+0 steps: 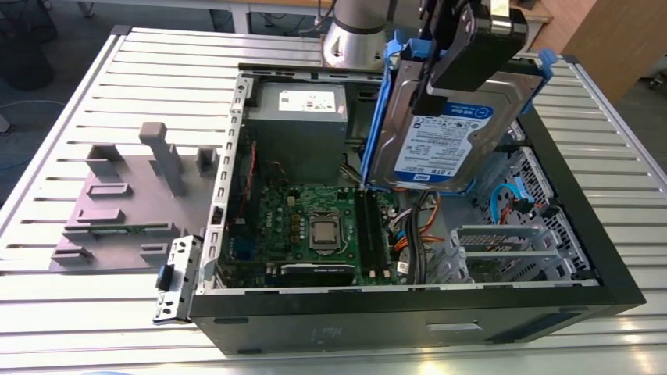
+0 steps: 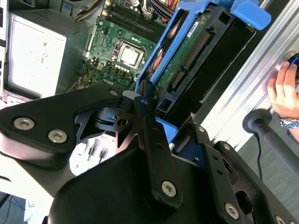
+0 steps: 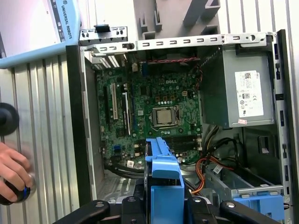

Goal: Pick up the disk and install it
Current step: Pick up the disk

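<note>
The disk point(image 1: 438, 144) hangs steeply tilted above the open computer case point(image 1: 599, 258), its upper end clamped in the gripper point(image 1: 451, 78). In the exterior view its long axis runs from 1 to 7 o'clock, with the label facing outward. The second wrist view shows its circuit board point(image 2: 187, 56), and the first wrist view shows its blue frame point(image 3: 163, 179) edge-on.

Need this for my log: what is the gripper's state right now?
Gripper: shut on the disk, held above the open computer case.

The disk point(image 1: 438, 148) is dull silver metal edged in glossy blue plastic; the bench point(image 1: 94, 86) is ribbed, brushed aluminium; the fingers point(image 2: 149, 140) look matt black.
</note>
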`<action>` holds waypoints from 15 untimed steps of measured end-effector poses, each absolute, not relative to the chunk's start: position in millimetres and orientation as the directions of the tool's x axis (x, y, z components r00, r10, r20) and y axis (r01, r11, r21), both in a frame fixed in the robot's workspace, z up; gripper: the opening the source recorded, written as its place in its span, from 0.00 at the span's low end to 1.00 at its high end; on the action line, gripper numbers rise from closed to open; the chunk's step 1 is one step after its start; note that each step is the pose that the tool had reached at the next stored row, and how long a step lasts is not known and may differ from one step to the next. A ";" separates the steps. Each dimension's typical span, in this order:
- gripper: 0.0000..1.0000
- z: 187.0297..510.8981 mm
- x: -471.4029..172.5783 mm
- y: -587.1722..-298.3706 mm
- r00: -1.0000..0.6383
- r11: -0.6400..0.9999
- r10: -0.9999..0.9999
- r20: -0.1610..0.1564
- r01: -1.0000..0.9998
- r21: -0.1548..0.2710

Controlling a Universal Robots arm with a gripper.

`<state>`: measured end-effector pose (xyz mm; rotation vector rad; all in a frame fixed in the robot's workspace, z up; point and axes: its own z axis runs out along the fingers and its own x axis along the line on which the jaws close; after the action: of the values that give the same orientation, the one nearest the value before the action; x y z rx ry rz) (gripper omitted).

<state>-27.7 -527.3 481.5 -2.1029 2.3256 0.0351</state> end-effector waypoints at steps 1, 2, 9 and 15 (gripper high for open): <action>0.36 481.4 -27.3 -527.3 -0.100 0.100 -0.995 -0.020 -0.995 0.013; 0.36 481.4 -27.0 -527.3 -0.100 0.100 -0.995 -0.020 -0.995 0.013; 0.36 481.3 -24.6 -527.3 -0.100 0.100 -0.995 -0.020 -0.995 0.013; 0.36 481.2 -22.5 -527.3 -0.100 0.100 -0.995 -0.020 -0.995 0.013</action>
<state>-22.5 -527.3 481.2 -2.1028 2.3256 0.0352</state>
